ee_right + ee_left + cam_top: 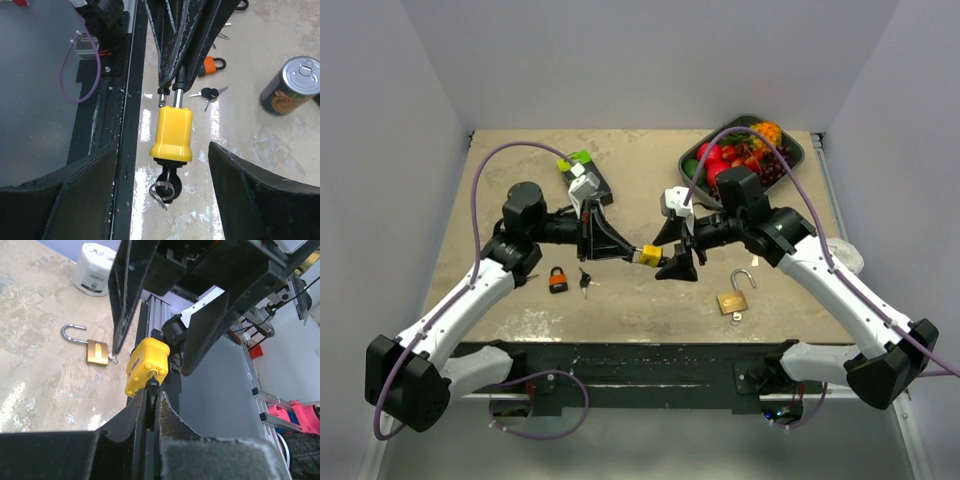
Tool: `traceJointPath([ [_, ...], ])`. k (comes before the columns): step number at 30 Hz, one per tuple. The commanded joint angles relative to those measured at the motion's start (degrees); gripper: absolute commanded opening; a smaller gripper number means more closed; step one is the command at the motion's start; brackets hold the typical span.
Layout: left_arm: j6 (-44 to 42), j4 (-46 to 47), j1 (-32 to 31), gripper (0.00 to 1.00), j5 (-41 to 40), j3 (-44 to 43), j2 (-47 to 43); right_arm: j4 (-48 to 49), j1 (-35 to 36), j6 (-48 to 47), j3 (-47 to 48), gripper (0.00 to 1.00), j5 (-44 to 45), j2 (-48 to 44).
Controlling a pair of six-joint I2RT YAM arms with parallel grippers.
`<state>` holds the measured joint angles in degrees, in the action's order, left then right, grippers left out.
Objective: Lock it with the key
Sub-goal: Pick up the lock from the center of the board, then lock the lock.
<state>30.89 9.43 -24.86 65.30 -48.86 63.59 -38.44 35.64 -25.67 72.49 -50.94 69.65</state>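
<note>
A yellow padlock hangs in the air between the two arms, over the table's front middle. My left gripper is shut on its shackle end; in the left wrist view the fingers pinch a dark stem coming out of the padlock. In the right wrist view the padlock has a black-headed key with a wire ring sticking out of its lower end. My right gripper stands open, its fingers wide on both sides of the key and touching nothing.
A brass padlock with an open shackle lies front right. An orange padlock and loose keys lie front left. A tray of fruit stands back right. A can stands on the table in the right wrist view.
</note>
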Motion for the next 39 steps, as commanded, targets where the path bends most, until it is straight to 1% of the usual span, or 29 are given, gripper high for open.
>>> traceJointPath([
  [1, 2.9, 7.2, 0.1, 0.00, -1.3, -1.4, -2.8, 4.3, 1.3, 2.6, -0.6, 0.72, -2.7, 0.8],
  [2, 2.9, 7.4, 0.1, 0.00, -1.6, -1.3, -3.0, 4.9, 1.4, 3.3, -0.8, 0.69, -2.5, 0.8],
  [3, 2.9, 7.7, 0.1, 0.00, -1.8, -1.2, -3.5, 5.0, 1.5, 3.4, -0.9, 0.63, -2.4, 1.0],
  [6, 3.2, 8.5, 0.1, 0.00, -2.8, -0.4, -4.0, 5.6, 1.5, 3.7, -0.8, 0.51, -2.2, 1.0],
  [8, 4.1, 9.6, 0.0, 0.00, -3.5, 0.2, -4.3, 5.8, 1.5, 4.3, -0.5, 0.47, -2.4, 1.2],
  [9, 4.2, 9.8, -0.1, 0.00, -3.8, 0.3, -4.6, 6.0, 1.5, 4.5, -0.4, 0.43, -2.8, 1.3],
  [10, 4.1, 9.9, -0.2, 0.00, -4.5, 0.7, -4.7, 6.3, 1.5, 4.8, -0.4, 0.33, -3.3, 1.2],
  [13, 2.4, 9.6, -0.4, 0.00, -6.2, 1.0, -5.5, 6.8, 1.5, 5.9, 0.0, 0.18, -5.0, 1.5],
  [15, 1.2, 9.6, -0.7, 0.00, -6.8, 1.5, -6.2, 6.9, 1.5, 6.3, 0.0, 0.15, -6.1, 1.8],
  [16, 1.0, 9.6, -0.8, 0.00, -7.2, 1.7, -6.3, 6.8, 1.5, 6.5, 0.0, 0.09, -7.3, 1.9],
  [18, 1.0, 9.6, -1.1, 0.00, -7.4, 2.0, -6.6, 7.1, 1.5, 6.9, -0.1, 0.01, -8.2, 2.2],
  [22, 2.4, 11.0, -2.0, 0.00, -7.6, 3.0, -6.6, 9.0, 1.5, 8.5, -0.1, 0.00, -8.6, 2.6],
  [26, 5.3, 14.6, -3.8, 0.00, -8.0, 4.9, -6.2, 11.6, 1.6, 9.4, 0.4, 0.00, -8.8, 3.1],
  [30, 7.9, 17.9, -6.2, 0.00, -9.0, 7.4, -5.8, 11.6, 2.2, 7.6, 0.8, 0.00, -9.7, 3.7],
  [33, 8.8, 19.9, -7.3, 0.00, -9.5, 8.0, -5.3, 11.7, 2.6, 7.2, 0.9, 0.00, -11.5, 4.4],
  [39, 9.0, 21.0, -9.9, 0.00, -9.7, 8.3, -4.1, 14.3, 3.6, 8.4, 1.2, 0.00, -13.7, 5.7],
])
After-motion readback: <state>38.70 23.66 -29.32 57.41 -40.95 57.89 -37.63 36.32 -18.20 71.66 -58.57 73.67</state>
